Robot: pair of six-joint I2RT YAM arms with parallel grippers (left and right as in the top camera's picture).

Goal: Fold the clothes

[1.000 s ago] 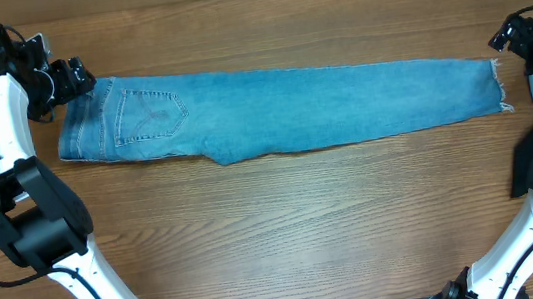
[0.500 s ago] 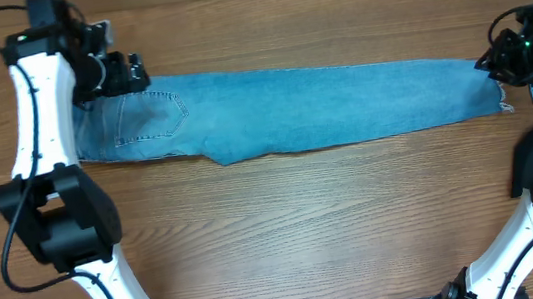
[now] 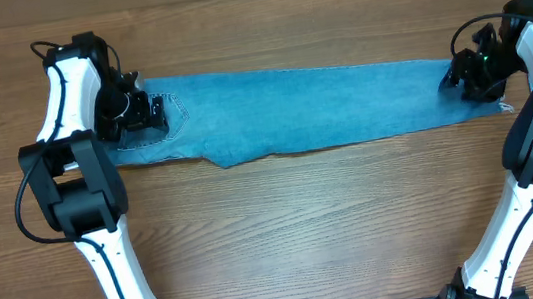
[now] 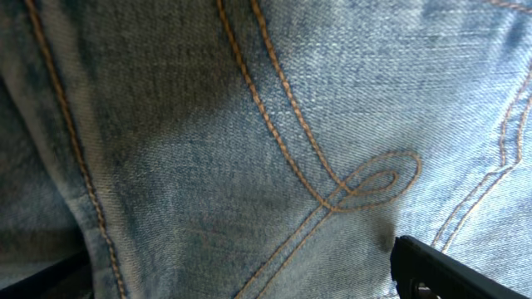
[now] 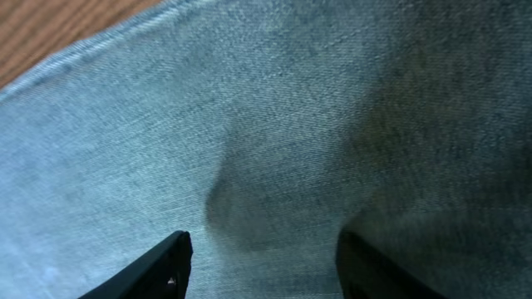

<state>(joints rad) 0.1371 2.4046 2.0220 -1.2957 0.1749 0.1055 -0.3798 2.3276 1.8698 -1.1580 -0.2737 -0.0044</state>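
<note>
I note light blue denim jeans flat along the worktop's far edge; left end effector wide over the pocket, right end effector parted at the hem.

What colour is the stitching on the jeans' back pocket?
Tan-orange stitching on light blue jeans, clearest in the left wrist view.

Brown wood-grain table, and apart from more clothes at the right edge there's basically one thing flat on it: a long pair of light blue washed denim jeans. The pocket end sits right under the jaws of the left gripper, and the hem end under those of the right gripper.
</note>
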